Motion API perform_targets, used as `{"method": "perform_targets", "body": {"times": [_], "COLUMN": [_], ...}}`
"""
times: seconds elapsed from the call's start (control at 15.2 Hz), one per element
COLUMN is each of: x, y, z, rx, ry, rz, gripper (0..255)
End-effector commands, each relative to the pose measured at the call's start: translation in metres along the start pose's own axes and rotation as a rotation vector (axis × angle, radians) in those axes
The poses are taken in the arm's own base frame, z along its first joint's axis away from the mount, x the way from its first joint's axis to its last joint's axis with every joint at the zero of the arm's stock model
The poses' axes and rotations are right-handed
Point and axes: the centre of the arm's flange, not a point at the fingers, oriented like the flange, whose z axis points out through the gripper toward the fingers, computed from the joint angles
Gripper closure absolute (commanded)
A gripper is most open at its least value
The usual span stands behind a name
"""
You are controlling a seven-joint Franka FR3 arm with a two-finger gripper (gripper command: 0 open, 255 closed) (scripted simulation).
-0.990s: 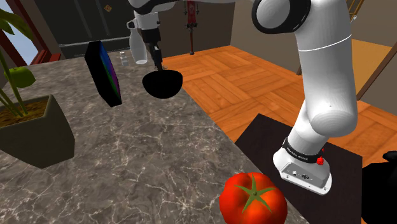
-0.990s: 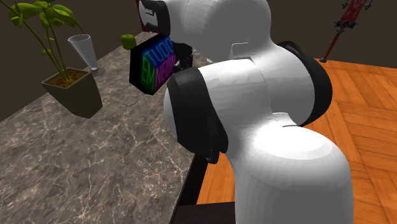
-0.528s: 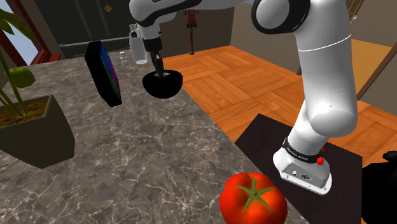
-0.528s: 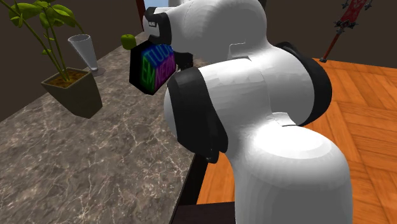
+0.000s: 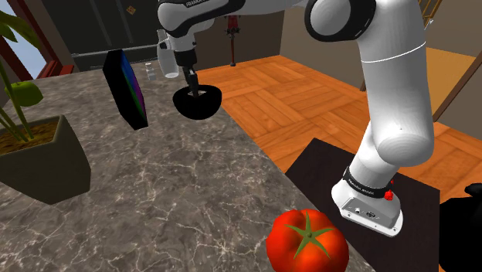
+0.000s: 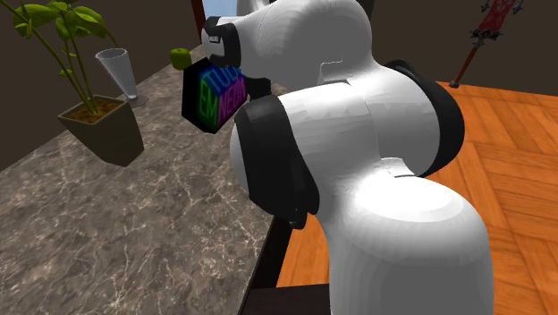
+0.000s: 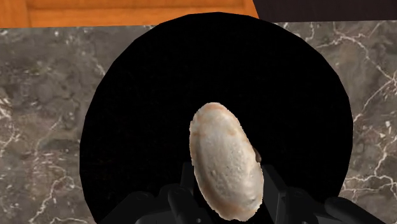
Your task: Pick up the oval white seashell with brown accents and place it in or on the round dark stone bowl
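A round black bowl (image 5: 207, 104) stands near the marble counter's far edge, by the wooden floor. My gripper (image 5: 191, 83) reaches down into it from above. In the wrist view the oval white seashell (image 7: 226, 159) with a brownish rim sits between my two black fingers, which press against its sides. My gripper (image 7: 228, 188) is shut on the shell. The shell hangs over the middle of the bowl (image 7: 146, 114). Whether it touches the bowl's bottom I cannot tell.
A black box with a colourful face (image 5: 126, 87) stands upright just to the bowl's left in the shoulder view. A glass (image 5: 168, 58) is behind the gripper. A potted plant (image 5: 39, 158), a green apple (image 5: 23, 93) and a tomato (image 5: 307, 241) share the counter.
Over the last second the gripper came down with the shell into the bowl. In the last half second it has barely moved.
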Motion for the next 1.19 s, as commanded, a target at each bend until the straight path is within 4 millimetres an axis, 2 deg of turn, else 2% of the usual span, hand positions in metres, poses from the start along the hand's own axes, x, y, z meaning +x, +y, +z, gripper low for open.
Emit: {"method": "perform_targets", "body": {"times": [0.0, 0.07, 0.4, 0.66, 1.12], "x": [0.0, 0.0, 0.0, 0.0, 0.0], "y": [0.0, 0.0, 0.0, 0.0, 0.0], "z": [0.0, 0.0, 0.0, -0.05, -0.05], "rx": [0.0, 0.0, 0.0, 0.0, 0.0], "ry": [0.0, 0.0, 0.0, 0.0, 0.0], "rz": [0.0, 0.0, 0.0, 0.0, 0.0], "gripper": [255, 0, 0, 0, 0]}}
